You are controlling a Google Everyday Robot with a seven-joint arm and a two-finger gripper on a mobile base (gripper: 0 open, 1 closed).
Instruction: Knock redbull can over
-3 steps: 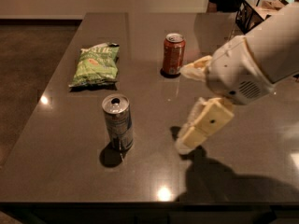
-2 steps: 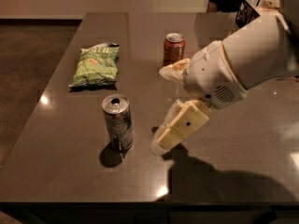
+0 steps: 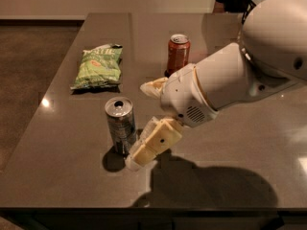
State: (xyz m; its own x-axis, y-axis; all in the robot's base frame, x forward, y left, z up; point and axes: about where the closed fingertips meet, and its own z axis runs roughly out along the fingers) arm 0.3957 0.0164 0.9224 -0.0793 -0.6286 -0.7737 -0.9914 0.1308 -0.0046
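1. The redbull can [image 3: 120,125] stands upright on the dark table [image 3: 57,176], in the front left part of it. Its silver top with the pull-tab opening is visible from above.
2. The gripper [image 3: 137,124] is just to the right of this can, low over the table top. It reaches in from the right side on a thick white arm [image 3: 230,80].
3. Its 2 fingers [image 3: 156,143] are cream-coloured and stand well apart from each other, so the gripper is open.
4. The lower finger lies slanted, with its tip pointing down and to the left, close to the foot of the redbull can. It is right beside the can's right side (whether it really touches the metal cannot be told).
5. The upper finger points to the left and sits further back on the table, behind the redbull can and apart from it.
6. A red-orange soda can [image 3: 178,53] stands upright further back, near the middle of the table. It is just behind the white wrist and well apart from the redbull can.
7. A green bag of chips [image 3: 98,67] lies flat at the back left, apart from both cans.
8. The arm throws a wide dark shadow [image 3: 206,183] on the front part of the table, and the redbull can throws a small one at its foot.
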